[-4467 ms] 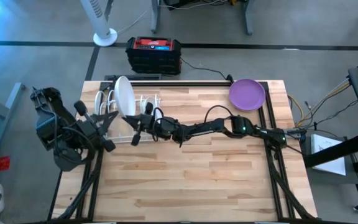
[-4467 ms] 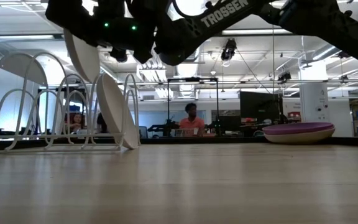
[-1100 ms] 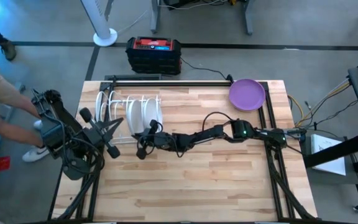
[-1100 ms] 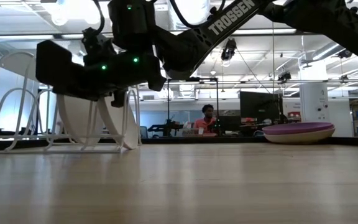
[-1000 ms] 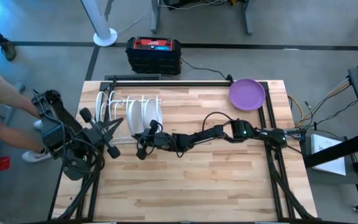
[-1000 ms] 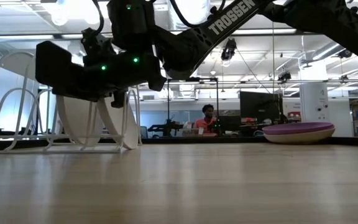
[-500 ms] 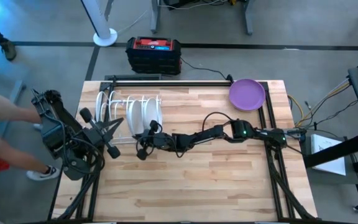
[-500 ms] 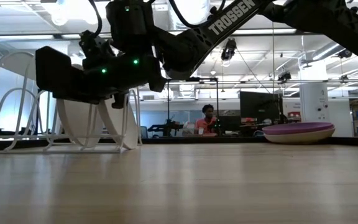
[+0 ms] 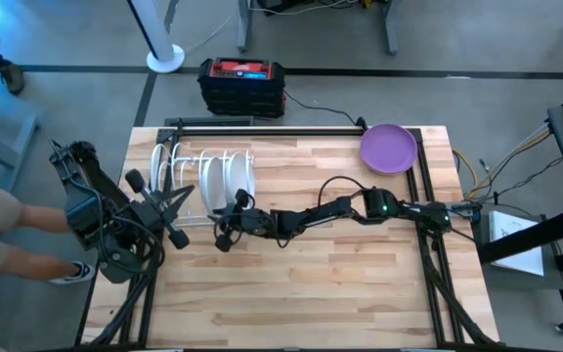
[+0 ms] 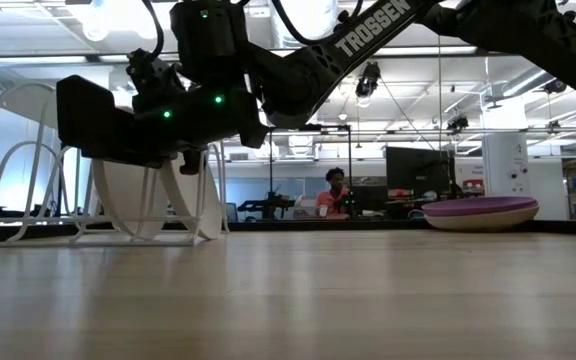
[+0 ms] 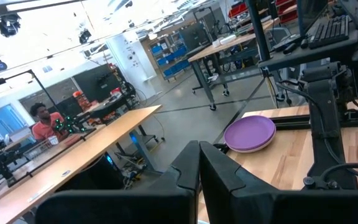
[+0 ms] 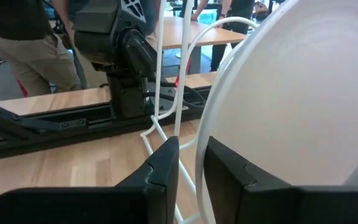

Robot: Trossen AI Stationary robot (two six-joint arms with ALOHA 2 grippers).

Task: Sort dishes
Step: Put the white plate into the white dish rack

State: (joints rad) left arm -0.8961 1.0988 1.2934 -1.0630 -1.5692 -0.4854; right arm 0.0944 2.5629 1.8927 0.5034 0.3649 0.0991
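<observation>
Three white plates [image 9: 239, 176] are standing on edge in the white wire dish rack [image 9: 179, 168], which is sitting toward ten o'clock on the wooden table [image 9: 301, 284]. One purple plate [image 9: 389, 148] is lying flat near the table's two o'clock corner, well apart from the rack. So the sorting seems to be partly done, judging by how things lie: the white pieces are racked, the purple one is waiting untouched, and no other dishes are showing on the table.

The right gripper [image 9: 228, 217] is reaching across from three o'clock and sitting just at the six o'clock side of the rack, close to the nearest white plate. In its wrist view its fingers [image 12: 160, 168] are standing only a narrow gap apart, with a thin white edge, either the plate's rim or a rack wire, lying at that gap; whether they are pinching it or merely framing it I cannot tell. The left gripper [image 9: 169, 200] is waiting at the table's nine o'clock edge, beside the rack, its fingers [image 11: 185, 171] pressed together and gripping nothing.

The white plates are looking smooth, round and glossy, leaning slightly between the wire loops in the low view [image 10: 133, 195]. The purple plate is looking shallow and matte, with a low raised rim, resting level on the wood [image 10: 480, 212]. A person is passing at nine o'clock, beyond the table
</observation>
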